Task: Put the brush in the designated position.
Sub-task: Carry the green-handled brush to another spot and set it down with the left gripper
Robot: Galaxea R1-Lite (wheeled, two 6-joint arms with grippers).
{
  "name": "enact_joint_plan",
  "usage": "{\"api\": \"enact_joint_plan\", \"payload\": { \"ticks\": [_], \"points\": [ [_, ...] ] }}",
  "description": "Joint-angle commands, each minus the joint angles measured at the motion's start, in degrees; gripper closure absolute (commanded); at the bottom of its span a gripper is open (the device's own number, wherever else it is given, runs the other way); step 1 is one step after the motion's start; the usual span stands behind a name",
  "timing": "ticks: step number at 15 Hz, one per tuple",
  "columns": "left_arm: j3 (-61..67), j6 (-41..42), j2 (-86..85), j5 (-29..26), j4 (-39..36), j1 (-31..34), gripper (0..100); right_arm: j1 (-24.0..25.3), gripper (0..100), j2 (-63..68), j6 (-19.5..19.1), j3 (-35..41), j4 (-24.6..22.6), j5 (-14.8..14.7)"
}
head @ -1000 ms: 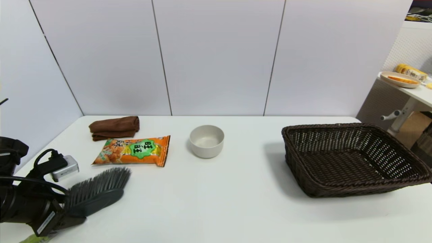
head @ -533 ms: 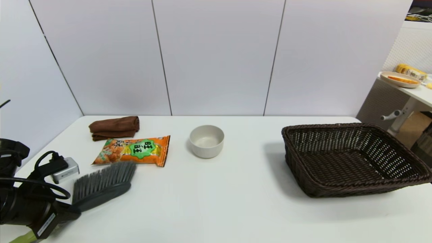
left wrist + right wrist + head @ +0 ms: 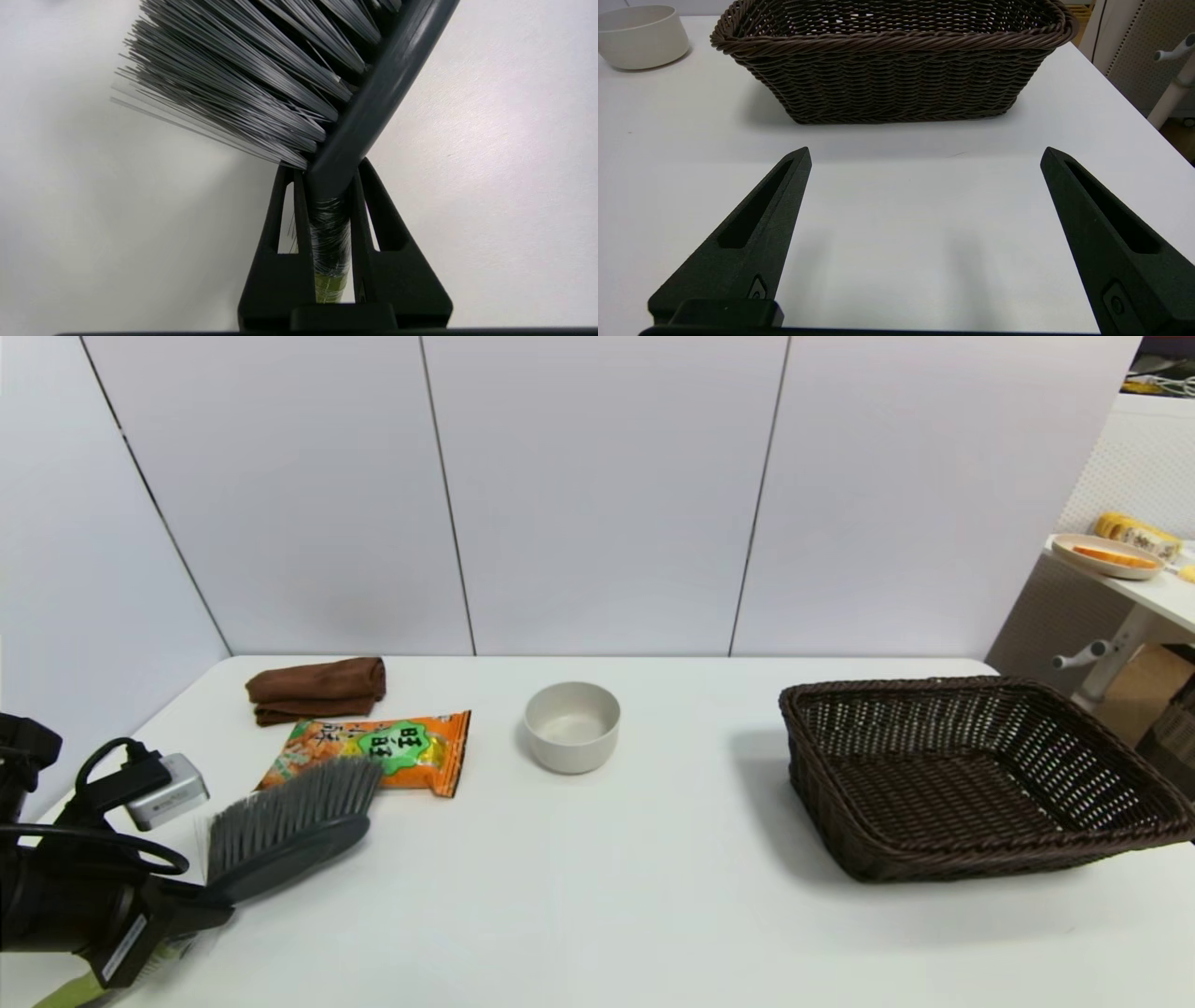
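Olive-green brush handle (image 3: 65,991): cut off by head view's bottom edge. Orange snack bag (image 3: 411,747): near edge hidden behind long grey bristles (image 3: 294,798).

White table (image 3: 653,896) w/ basket (image 3: 980,775), bowl (image 3: 571,726), snack bag (image 3: 373,751), brown cloth (image 3: 316,689).

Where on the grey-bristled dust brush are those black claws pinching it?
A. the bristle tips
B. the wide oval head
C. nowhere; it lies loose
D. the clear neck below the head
D: the left gripper is shut on the brush at its clear neck, just above the green handle.
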Motion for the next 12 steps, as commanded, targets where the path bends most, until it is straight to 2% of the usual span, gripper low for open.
{"api": "enact_joint_plan", "payload": {
  "ticks": [1,4,7,10,12],
  "points": [
    [-2.4,-4.0,-6.3,-6.4,-0.4,-0.1,100,0.0,0,0.1,0.0,0.1,0.0,0.0],
    [-16.5,-4.1,-3.2,-6.7,-0.4,-2.3,100,0.0,0,0.1,0.0,0.1,0.0,0.0],
    [-33.7,-4.2,8.4,-6.7,-2.8,-9.5,100,0.0,0,0.1,0.0,0.1,0.0,0.0],
    [-48.8,-5.4,22.6,-6.7,-8.8,-17.8,100,0.1,0,0.1,0.0,0.1,0.0,0.0],
    [-55.7,-7.2,30.2,-6.6,-10.6,-22.6,100,0.0,0,0.1,0.0,0.1,0.0,0.0]
  ]
}}
